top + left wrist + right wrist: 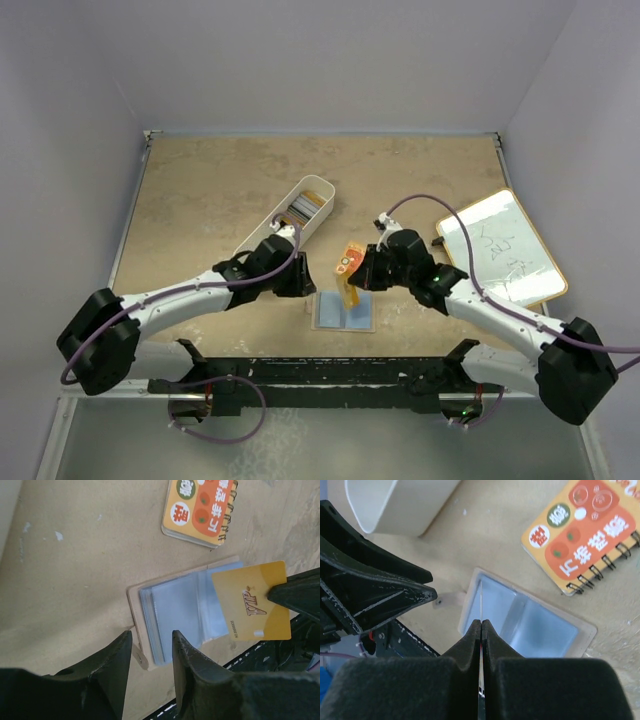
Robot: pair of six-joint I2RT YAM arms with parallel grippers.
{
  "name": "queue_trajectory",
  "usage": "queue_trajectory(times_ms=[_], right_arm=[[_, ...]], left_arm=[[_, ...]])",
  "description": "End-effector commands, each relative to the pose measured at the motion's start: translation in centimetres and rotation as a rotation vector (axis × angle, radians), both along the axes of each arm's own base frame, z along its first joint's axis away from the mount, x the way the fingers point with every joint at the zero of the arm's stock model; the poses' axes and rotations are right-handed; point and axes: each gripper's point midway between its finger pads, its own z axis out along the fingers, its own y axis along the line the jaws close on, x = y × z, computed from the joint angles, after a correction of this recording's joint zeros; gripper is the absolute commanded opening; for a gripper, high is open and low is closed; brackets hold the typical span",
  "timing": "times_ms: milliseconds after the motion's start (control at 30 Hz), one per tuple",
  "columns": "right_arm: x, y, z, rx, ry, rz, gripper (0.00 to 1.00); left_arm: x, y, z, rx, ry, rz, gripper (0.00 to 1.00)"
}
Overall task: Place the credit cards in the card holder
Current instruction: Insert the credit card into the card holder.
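Note:
The card holder [345, 314] lies open and flat near the table's front edge, its clear bluish sleeves [175, 607] facing up. My right gripper [363, 279] is shut on an orange-gold credit card [251, 602] marked VIP, held on edge over the holder. In the right wrist view that card [481, 597] shows as a thin line above the card holder [542, 625]. My left gripper [150, 636] is open, its fingertips low over the holder's left edge and snap tab [139, 657], with nothing gripped. More credit cards [305, 207] lie in the white bin.
A long white bin [262, 234] lies diagonally behind my left gripper. An orange-red patterned spiral notebook [200, 507] lies just behind the holder. A white board with a tan frame [501, 249] sits at the right. Both grippers are close together over the holder.

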Motion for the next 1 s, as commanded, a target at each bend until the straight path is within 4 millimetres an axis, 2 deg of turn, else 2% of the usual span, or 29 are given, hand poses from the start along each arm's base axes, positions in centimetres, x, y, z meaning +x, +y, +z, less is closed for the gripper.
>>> queue_trajectory(times_ms=[0,200,400,700,967], right_arm=[[-0.8,1.1,-0.4,0.088,0.046,-0.008,0.00],[-2.1,1.0,-3.1,0.104,0.116,-0.011,0.00],[-3.6,0.9,-4.8,0.111,0.196,0.011,0.00],[-4.0,0.6,-5.7,0.108,0.239,-0.014,0.00],[-4.1,0.5,-5.5,0.104,0.241,0.019,0.00]], left_arm=[[-0.8,-1.9,-0.3,-0.024,0.009,-0.055,0.36],[-1.5,-1.0,-2.5,0.054,0.053,-0.039,0.38],[-2.3,-0.4,-4.1,0.086,0.085,-0.042,0.39],[-3.3,-1.1,-5.4,0.069,0.112,-0.042,0.28],[-2.7,-1.0,-6.0,0.085,0.099,-0.003,0.21]])
